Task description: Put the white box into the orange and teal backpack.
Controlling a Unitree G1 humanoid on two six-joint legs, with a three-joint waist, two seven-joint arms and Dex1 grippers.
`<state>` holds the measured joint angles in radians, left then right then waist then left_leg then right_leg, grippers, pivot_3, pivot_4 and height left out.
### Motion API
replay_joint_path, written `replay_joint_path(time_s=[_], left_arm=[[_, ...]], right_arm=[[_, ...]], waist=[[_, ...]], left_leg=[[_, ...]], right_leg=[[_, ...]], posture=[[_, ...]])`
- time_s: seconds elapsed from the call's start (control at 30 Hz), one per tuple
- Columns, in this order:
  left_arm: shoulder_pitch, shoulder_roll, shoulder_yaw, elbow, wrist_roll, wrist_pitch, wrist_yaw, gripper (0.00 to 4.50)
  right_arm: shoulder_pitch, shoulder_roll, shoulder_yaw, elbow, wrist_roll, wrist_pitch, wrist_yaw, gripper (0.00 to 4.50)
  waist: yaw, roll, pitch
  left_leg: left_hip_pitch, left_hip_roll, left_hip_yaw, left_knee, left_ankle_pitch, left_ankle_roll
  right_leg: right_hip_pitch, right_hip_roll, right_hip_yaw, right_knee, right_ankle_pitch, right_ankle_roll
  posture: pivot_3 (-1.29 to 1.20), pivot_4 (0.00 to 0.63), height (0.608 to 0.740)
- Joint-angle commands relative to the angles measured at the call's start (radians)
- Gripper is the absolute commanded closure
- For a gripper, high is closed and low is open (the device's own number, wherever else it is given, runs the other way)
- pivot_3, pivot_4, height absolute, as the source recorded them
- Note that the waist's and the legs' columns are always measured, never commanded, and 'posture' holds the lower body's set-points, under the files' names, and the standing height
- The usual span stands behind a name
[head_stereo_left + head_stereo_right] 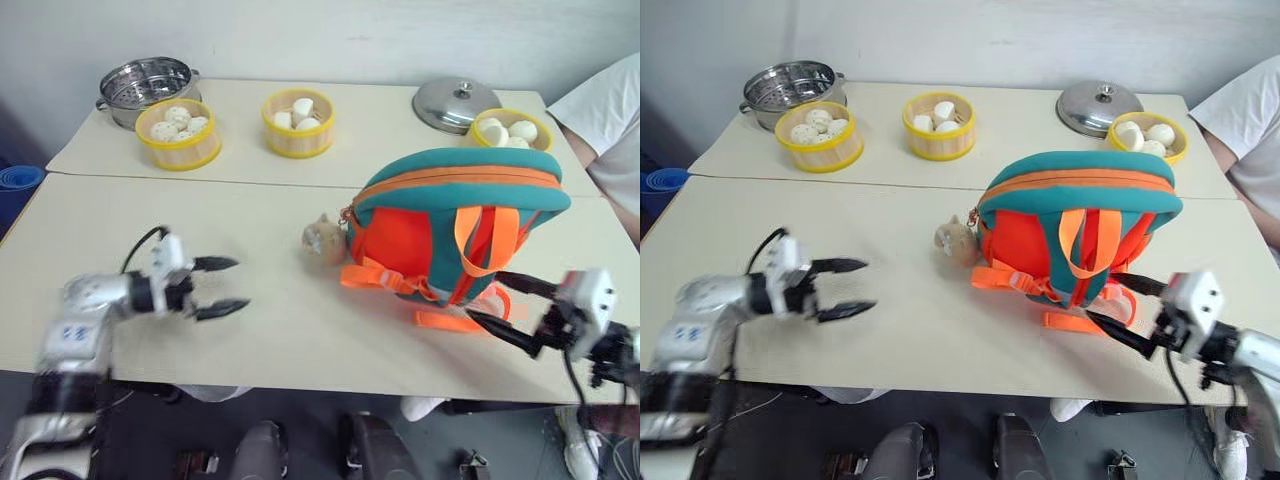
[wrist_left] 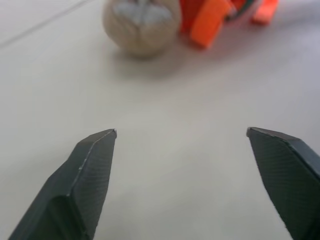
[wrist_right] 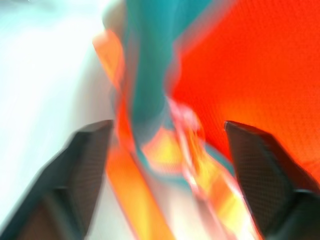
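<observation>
Orange and teal backpack point(image 1: 455, 225) stands upright on tabletop point(image 1: 280, 330), zipped; white box presumably inside. Left claw point(image 1: 228, 287) and right claw point(image 1: 497, 300) gape wide, empty, flanking it.

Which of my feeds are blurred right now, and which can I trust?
Right wrist view: heavy motion smear, the orange and teal backpack reduced to colour streaks. Left wrist view: the black fingers sharp, the tan plush cat charm soft. Both eye views: crisp on the table, the left gripper slightly blurred.
</observation>
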<state>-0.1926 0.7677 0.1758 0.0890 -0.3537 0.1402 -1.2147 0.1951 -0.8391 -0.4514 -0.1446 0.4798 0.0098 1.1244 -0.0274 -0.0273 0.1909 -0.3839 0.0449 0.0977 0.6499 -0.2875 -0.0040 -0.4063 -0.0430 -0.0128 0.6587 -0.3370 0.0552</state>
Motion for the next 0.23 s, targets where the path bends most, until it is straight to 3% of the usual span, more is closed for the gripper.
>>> replay_joint_path(time_s=[0.03, 0.13, 0.23], left_arm=[[0.103, 0.030, 0.083, -0.098, -0.008, -0.047, 0.025, 0.00], [0.175, 0.019, 0.122, -0.116, 0.031, -0.147, 0.083, 0.00], [0.197, 0.003, 0.128, -0.134, 0.053, -0.193, 0.140, 0.00]], right_arm=[[-0.007, -0.034, -0.058, 0.196, -0.075, -0.236, 0.092, 0.03], [-0.045, -0.045, -0.049, 0.350, -0.117, -0.363, 0.114, 0.03], [-0.066, -0.042, -0.030, 0.405, -0.120, -0.400, 0.120, 0.03]], waist=[[0.003, 0.000, 0.000], [0.001, 0.000, 0.000], [0.001, 0.000, 0.000]], left_leg=[[0.001, 0.000, 0.000, 0.000, 0.000, 0.001], [0.015, 0.000, -0.001, -0.002, -0.004, 0.003], [0.016, 0.000, 0.000, -0.003, -0.004, 0.003]], right_leg=[[0.002, 0.000, 0.000, 0.000, 0.000, 0.000], [0.016, -0.002, -0.001, -0.004, -0.001, -0.001], [0.017, -0.002, -0.001, -0.004, -0.001, -0.002]], posture=[[0.00, 0.150, 0.740], [0.00, 0.150, 0.740], [0.00, 0.150, 0.740]])
